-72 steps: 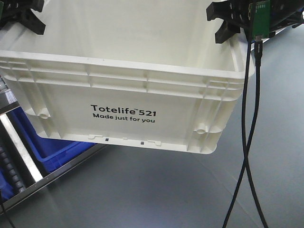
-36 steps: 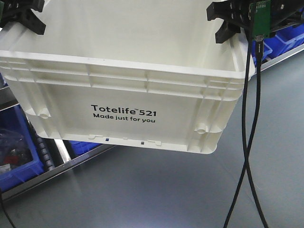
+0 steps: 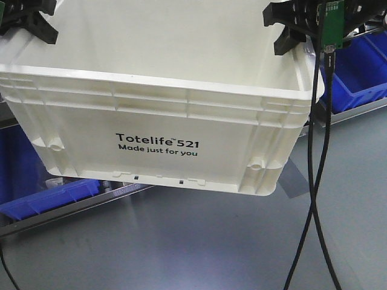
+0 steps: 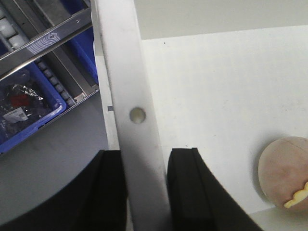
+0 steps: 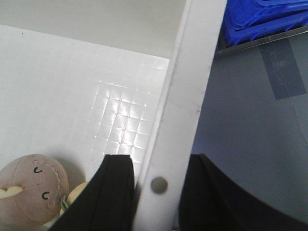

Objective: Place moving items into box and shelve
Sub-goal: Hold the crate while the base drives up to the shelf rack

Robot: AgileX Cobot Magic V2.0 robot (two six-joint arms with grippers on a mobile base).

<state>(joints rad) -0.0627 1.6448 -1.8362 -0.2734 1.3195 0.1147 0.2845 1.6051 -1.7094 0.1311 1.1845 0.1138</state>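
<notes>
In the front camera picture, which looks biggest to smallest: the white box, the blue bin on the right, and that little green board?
Largest: the white box, by far, though it is close to the camera.
Middle: the blue bin on the right, partly hidden and cut off by the frame.
Smallest: the green board.

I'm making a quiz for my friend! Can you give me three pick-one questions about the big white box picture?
1. Where is the round pinkish toy with a face? A) inside the cream-white plastic crate B) on the floor C) on a chair
2. What colour are the plastic bins behind? A) red B) blue C) green
3. What is the left gripper doing? A) hanging open B) clamping the crate's rim C) holding the toy
Answers: A, it lies on the crate's bottom; B, they show blue; B, its fingers squeeze the rim.
</notes>
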